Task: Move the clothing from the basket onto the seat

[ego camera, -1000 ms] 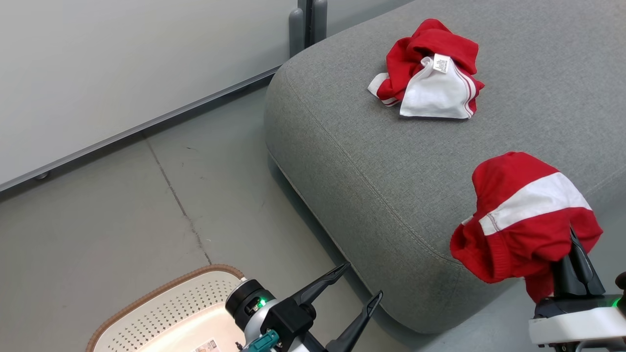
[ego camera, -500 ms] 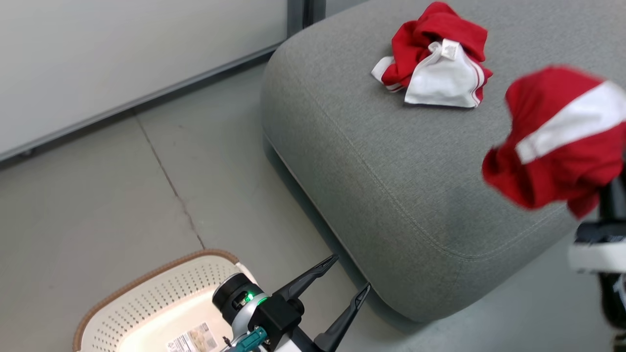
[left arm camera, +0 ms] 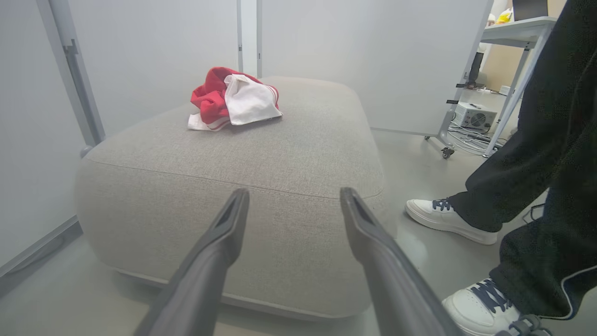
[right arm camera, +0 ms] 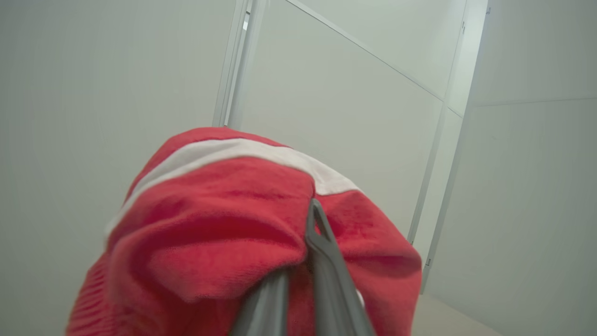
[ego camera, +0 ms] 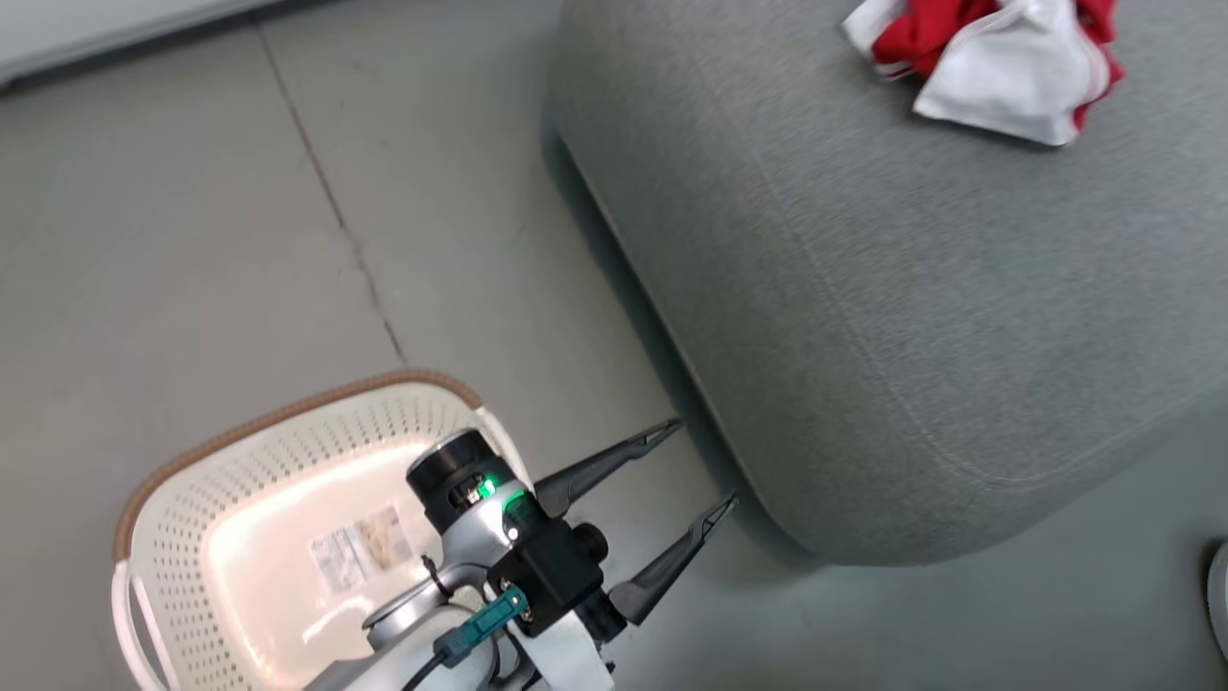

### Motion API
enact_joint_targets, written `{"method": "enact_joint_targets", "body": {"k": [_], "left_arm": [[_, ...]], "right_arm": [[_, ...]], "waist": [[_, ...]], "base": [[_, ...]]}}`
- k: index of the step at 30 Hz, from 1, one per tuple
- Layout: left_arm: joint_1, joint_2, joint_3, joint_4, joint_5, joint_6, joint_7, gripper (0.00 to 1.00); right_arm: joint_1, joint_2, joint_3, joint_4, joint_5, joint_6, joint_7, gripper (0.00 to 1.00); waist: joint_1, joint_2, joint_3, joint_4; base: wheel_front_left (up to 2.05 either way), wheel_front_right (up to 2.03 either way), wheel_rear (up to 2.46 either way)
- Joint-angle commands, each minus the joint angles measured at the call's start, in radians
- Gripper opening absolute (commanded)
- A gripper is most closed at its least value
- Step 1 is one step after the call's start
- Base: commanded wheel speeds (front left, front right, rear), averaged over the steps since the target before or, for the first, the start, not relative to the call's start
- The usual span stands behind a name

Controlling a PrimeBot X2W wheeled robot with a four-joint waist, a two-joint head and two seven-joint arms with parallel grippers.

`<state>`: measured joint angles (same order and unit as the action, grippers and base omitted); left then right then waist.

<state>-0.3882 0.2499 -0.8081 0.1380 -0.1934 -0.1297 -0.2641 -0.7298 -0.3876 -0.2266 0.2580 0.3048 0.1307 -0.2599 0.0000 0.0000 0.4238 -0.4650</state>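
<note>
Left gripper (ego camera: 700,464) jaws spread wide, nothing between them; basket (ego camera: 278,415) just behind and below it, pale floor showing; seat (ego camera: 911,288) corner just ahead of its fingertips. Right gripper (right arm camera: 309,228) pinched shut on a red garment (right arm camera: 210,219) with a white band, cloth bunched over its fingers; second garment (ego camera: 998,67) crumpled on the seat top, well ahead of the left gripper.

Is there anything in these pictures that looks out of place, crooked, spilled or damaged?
Nothing is spilled or damaged. Two things stand out: a person's shoes stand close beside the seat, and the held garment is draped over the shut right gripper instead of hanging from it. The other garment lies crumpled on the seat.
</note>
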Motion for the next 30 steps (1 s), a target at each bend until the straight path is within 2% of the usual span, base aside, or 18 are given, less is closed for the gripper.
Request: {"method": "enact_joint_targets", "body": {"k": [1,6,10,17,22,24,30], "left_arm": [[-0.021,0.011,-0.002,-0.005,0.004,-0.001,0.0,1.0],[-0.06,0.022,-0.012,-0.021,0.008,-0.001,0.0,1.0],[-0.078,0.039,-0.019,-0.028,0.015,-0.001,0.0,1.0],[-0.103,0.034,-0.032,-0.033,0.013,-0.001,0.0,1.0],[-0.105,0.026,-0.02,-0.037,0.018,-0.001,0.0,1.0],[-0.103,0.025,-0.014,-0.031,0.015,-0.001,0.0,1.0],[-0.114,0.023,-0.012,-0.029,0.018,-0.001,0.0,1.0]], "right_arm": [[-0.03,-0.013,-0.016,0.024,0.003,0.0,-0.005,0.0],[-0.155,-0.063,-0.069,0.184,0.032,0.0,-0.005,0.0],[-0.259,-0.054,-0.112,0.349,0.061,0.0,-0.005,0.0],[-0.371,-0.093,-0.125,0.597,-0.001,0.0,-0.005,0.0],[-0.405,-0.089,-0.147,0.759,-0.042,0.0,-0.005,0.0],[-0.425,-0.072,-0.18,0.849,-0.026,0.0,-0.005,0.0],[-0.45,-0.076,-0.153,0.918,-0.11,0.0,-0.005,0.0]], "waist": [[0.0,0.0,0.068,0.05],[0.0,0.0,0.143,0.096],[0.0,0.0,0.194,0.121],[0.0,0.0,0.249,0.169],[0.0,0.0,0.274,0.189],[0.0,0.0,0.283,0.192],[0.0,0.0,0.302,0.202]], "base": [[0.0,0.0,0.0],[0.0,0.0,0.0],[0.0,0.0,0.0],[0.0,0.0,0.0],[0.0,0.0,0.0],[0.0,0.0,0.0],[0.0,0.0,0.0]]}}
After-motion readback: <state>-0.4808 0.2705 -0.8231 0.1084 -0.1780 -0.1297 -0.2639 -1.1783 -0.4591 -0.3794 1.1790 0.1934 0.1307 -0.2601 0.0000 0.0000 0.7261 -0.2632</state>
